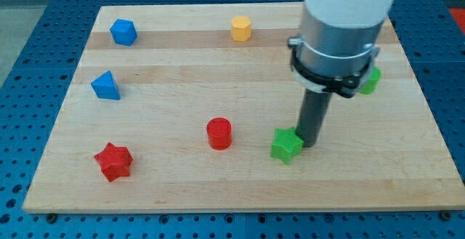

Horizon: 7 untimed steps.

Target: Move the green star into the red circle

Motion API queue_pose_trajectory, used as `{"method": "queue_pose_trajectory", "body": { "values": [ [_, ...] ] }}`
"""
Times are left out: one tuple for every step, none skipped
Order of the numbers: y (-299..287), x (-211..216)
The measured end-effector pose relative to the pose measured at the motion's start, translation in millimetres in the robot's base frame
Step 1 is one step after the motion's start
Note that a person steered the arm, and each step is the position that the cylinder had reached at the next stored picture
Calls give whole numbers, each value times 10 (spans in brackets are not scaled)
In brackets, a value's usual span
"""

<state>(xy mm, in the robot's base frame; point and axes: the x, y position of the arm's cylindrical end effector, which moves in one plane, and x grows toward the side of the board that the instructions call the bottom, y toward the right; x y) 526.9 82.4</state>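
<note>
A pale wooden board (182,86) with visible lengthwise grain strips is set on a blue perforated metal base plate (29,65), its holes in a regular grid.

The ridged green plastic star (286,145) is seen on the lower half of the board, right of centre. The smooth red plastic cylinder, the red circle (219,134), stands to the view's left of it, apart, with bare wood between them.

No jaws are fitted: the arm ends in a straight dark matte rod under a wide grey-white cylindrical housing with a black collar (336,65). My tip (308,145) is placed at the star's right edge, touching or very nearly so; the exact contact cannot be resolved.

Other blocks, all matte plastic:
- red star (113,160), near the board's lower left corner.
- blue wedge-like triangular block (106,86), at the left edge, mid height.
- blue faceted block (123,32), at the upper left; exact shape not clear.
- yellow hexagonal block (241,28), at top centre.
- green block (371,80), at the right, partly hidden behind the arm's housing; shape not readable.

The arm's body covers much of the board's upper right area. All blocks except the green star are well apart from the rod.
</note>
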Motion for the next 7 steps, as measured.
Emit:
{"method": "queue_pose_trajectory", "body": {
  "values": [
    [-290, 0],
    [-553, 0],
    [-731, 0],
    [-421, 82],
    [-421, 340],
    [-421, 455],
    [-569, 594]
  ]
}}
